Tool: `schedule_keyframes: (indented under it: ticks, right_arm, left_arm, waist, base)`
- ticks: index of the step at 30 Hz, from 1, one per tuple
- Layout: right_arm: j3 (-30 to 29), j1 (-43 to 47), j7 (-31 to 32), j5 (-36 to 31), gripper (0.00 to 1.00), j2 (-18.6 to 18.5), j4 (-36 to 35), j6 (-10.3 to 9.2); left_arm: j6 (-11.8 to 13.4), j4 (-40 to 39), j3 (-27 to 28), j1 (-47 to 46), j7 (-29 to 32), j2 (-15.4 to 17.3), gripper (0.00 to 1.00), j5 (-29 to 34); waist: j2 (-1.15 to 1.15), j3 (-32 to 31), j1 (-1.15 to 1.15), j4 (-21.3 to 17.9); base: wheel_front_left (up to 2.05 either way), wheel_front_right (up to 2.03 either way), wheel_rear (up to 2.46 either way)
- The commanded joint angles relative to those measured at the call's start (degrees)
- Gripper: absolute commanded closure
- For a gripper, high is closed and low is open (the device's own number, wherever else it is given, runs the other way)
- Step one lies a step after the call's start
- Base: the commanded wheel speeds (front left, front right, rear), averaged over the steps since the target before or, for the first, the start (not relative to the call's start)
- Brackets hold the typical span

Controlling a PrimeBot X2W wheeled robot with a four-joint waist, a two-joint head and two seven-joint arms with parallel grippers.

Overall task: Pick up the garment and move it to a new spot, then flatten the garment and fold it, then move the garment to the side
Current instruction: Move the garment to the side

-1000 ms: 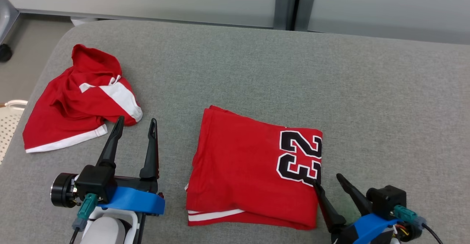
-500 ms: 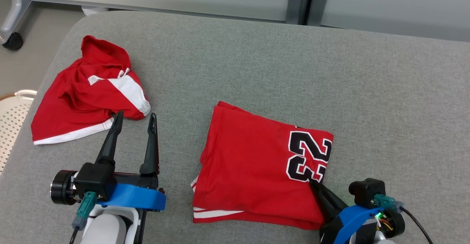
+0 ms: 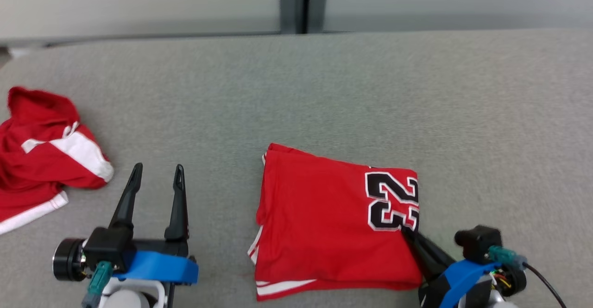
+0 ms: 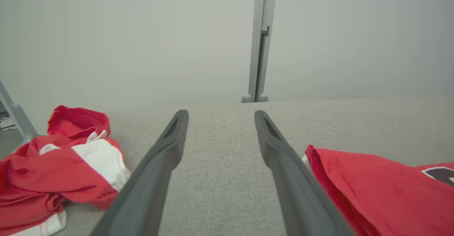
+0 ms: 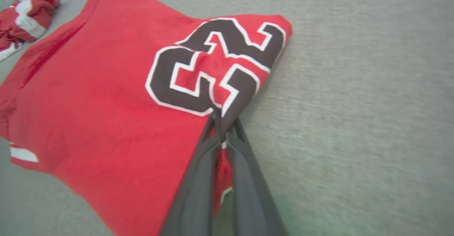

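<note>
Grey padded cloth covers the table before me, with a pale wall behind it. The folded red jersey lies flat near my edge, right of centre, its black number 23 along the right-hand fold. My right gripper is pressed together on the jersey's right edge, just below the number, pinching layers of cloth between its fingers. My left gripper is spread wide over bare table, left of the jersey, holding nothing. A second red garment sits crumpled well apart at the far left. I judge the jersey light, soft and limp. Held at one edge it will likely sag, and loose layers could slide open on the way. A hold deep on the folded edge, catching every layer, should keep the stack together. Dragging it low looks safer than lifting high.
</note>
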Motion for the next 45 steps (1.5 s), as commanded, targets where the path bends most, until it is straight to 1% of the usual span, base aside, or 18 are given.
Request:
schedule_keyframes:
  ticks: [1,7,8,11,12,14,16,17,19,21,22,26,30,35,42,45]
  right_arm:
    - [-0.2,0.5,-0.4,0.7,1.0,-1.0,0.0,-0.02]
    - [-1.1,-1.1,-1.5,2.2,1.0,-2.9,0.6,-0.01]
    - [-1.1,-1.1,-1.5,2.2,1.0,-2.9,0.6,-0.01]
    - [-1.3,-3.8,-2.5,3.2,1.0,-3.8,1.4,-0.01]
    - [-1.5,-4.7,-2.7,3.4,1.0,-4.2,1.8,-0.01]
    - [-1.7,-5.9,-3.0,3.6,1.0,-4.6,2.2,-0.01]
    - [-2.4,-10.1,-3.7,4.1,1.0,-6.3,3.7,-0.01]
    - [-2.4,-10.1,-3.7,4.1,1.0,-6.3,3.7,-0.01]
    - [-4.1,-14.9,-4.8,4.3,1.0,-8.6,6.3,-0.01]
    - [-5.6,-18.0,-5.3,4.1,1.0,-9.7,8.4,-0.01]
    - [-5.6,-18.0,-5.3,4.1,1.0,-9.7,8.4,-0.01]
    - [-9.9,-23.2,-6.3,2.3,1.0,-12.6,11.8,-0.01]
    - [-14.5,-26.3,-6.9,0.2,1.0,-15.1,14.3,-0.01]
    - [-18.8,-27.8,-6.4,-3.0,1.0,-16.6,14.4,-0.01]
    - [-24.0,-28.2,-4.7,-7.3,1.0,-16.7,13.5,-0.01]
    - [-26.1,-28.2,-3.7,-10.2,1.0,-16.6,13.4,-0.01]
  left_arm:
    - [0.1,-0.4,0.2,0.9,-0.1,0.1,0.0,-0.2]
    - [0.0,-1.6,0.1,1.7,0.1,1.0,0.0,-0.1]
    - [0.0,-1.6,0.1,1.7,0.1,1.0,0.0,-0.1]
    - [0.0,-3.1,-0.1,0.9,0.8,1.6,0.0,0.0]
    - [0.0,-3.5,-0.3,0.6,1.1,1.7,0.0,0.1]
    - [-0.1,-4.0,-0.4,0.3,1.2,1.7,0.0,0.1]
    - [-0.6,-5.0,-1.0,-1.1,1.7,1.9,0.0,0.4]
    - [-0.6,-5.0,-1.0,-1.1,1.7,1.9,0.0,0.4]
    - [-1.0,-5.8,-1.4,-2.9,1.8,2.2,0.0,0.7]
    - [-1.2,-6.0,-1.6,-3.8,1.8,2.5,0.0,0.8]
    - [-1.2,-6.0,-1.6,-3.8,1.8,2.5,0.0,0.8]
    - [-1.5,-6.3,-1.8,-5.7,1.4,2.9,0.0,1.1]
    - [-1.8,-6.3,-2.2,-7.2,1.1,3.1,0.0,1.3]
    - [-2.1,-6.5,-2.6,-8.8,0.7,3.2,0.0,1.7]
    - [-2.5,-6.7,-3.2,-10.9,0.3,3.3,0.0,2.1]
    - [-2.6,-6.5,-3.3,-11.4,0.2,3.3,0.0,2.1]
  waist:
    - [-0.01,-2.3,0.0,-4.0]
    - [-0.01,-1.7,0.0,-10.3]
    - [-0.01,-1.7,0.0,-10.3]
    - [-0.01,-0.3,0.0,-12.8]
    - [-0.01,0.2,0.0,-13.1]
    - [-0.01,0.8,0.0,-13.3]
    - [-0.01,3.0,0.0,-13.3]
    - [-0.01,3.0,0.0,-13.3]
    - [-0.01,5.4,0.0,-12.6]
    - [-0.01,6.9,0.0,-12.1]
    - [-0.01,6.9,0.0,-12.1]
    - [-0.01,9.7,0.0,-11.3]
    - [-0.01,11.7,0.0,-10.6]
    - [-0.01,13.5,0.0,-10.1]
    - [-0.01,15.8,0.0,-9.2]
    - [-0.01,16.6,0.0,-8.9]
  base:
    - [0.0,0.0,0.0]
    - [0.0,0.0,0.0]
    - [0.0,0.0,0.0]
    - [0.0,0.0,0.0]
    - [0.0,0.0,0.0]
    - [0.0,0.0,0.0]
    - [0.0,0.0,0.0]
    - [0.0,0.0,0.0]
    - [0.0,0.0,0.0]
    - [0.0,0.0,0.0]
    - [0.0,0.0,0.0]
    - [0.0,0.0,0.0]
    - [0.0,0.0,0.0]
    - [0.0,0.0,0.0]
    - [0.0,0.0,0.0]
    - [0.0,0.0,0.0]
